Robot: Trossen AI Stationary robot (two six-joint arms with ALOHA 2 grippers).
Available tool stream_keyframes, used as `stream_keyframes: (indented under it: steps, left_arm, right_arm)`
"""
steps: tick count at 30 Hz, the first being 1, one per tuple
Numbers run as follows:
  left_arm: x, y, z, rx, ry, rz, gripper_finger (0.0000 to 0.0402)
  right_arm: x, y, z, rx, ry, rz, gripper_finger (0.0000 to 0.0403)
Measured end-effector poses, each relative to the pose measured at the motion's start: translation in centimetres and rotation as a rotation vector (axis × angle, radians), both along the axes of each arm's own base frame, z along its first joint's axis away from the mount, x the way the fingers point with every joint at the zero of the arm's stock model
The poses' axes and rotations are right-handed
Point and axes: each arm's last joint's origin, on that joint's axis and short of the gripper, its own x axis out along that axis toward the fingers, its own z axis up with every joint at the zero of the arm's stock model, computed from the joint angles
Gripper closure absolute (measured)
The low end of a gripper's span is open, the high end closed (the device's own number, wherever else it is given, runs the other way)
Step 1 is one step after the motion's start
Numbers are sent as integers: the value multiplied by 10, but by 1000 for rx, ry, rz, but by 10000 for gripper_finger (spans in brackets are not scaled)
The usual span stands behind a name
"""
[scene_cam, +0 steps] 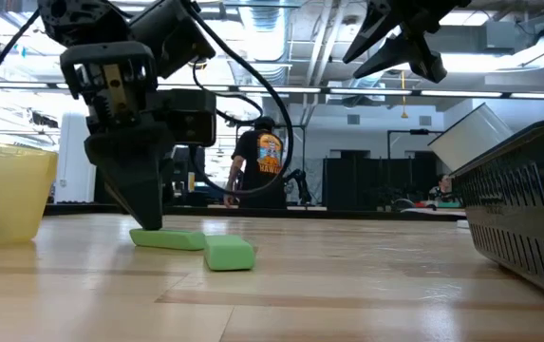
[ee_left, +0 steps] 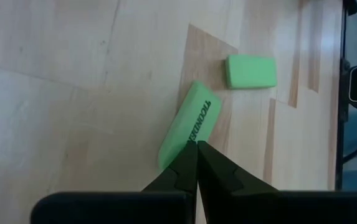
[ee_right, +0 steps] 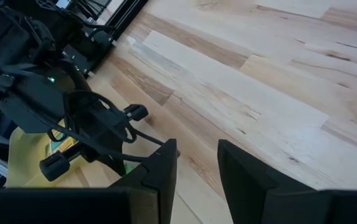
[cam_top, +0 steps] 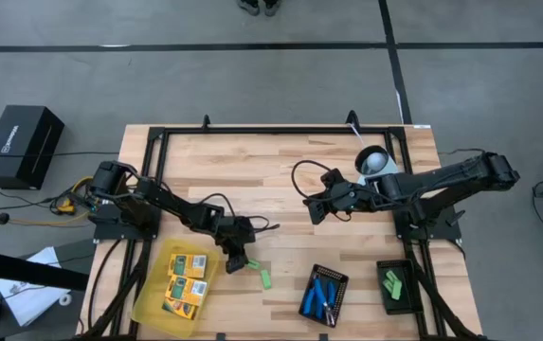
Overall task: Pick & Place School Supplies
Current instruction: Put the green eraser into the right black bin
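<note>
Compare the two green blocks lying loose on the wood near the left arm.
The nearer green block lies right at the tips of the shut left hand; the farther green block lies clear of it. The nearer green block shows dark print on its top face; the farther green block's visible face looks plain. They lie at different angles and do not touch. Both are bright green, oblong and flat on the table.

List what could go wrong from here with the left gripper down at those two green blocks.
1. The left gripper is shut, its tips on the printed green block. It may only shove or skid that block across the table rather than pick it up.
2. The second green block lies close by; a push could knock into it.
3. The right gripper hangs empty above the table, so nothing backs up a miss.
</note>
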Motion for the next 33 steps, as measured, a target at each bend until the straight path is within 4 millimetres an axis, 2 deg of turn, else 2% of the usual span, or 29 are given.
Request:
stream_keyframes:
  steps: [11,26,29,33]
  left_arm:
    - [3,13,0,-14,-2,31,401]
    - [4,14,0,4,-18,38,401]
    - [6,16,-5,-3,-6,34,402]
    - [8,17,-24,-26,48,21,401]
  right_arm:
    - [0,-1,0,0,1,-4,294]
    - [0,-1,0,1,2,-1,294]
    - [0,-1,0,2,1,-1,294]
    - [0,-1,0,8,-1,5,294]
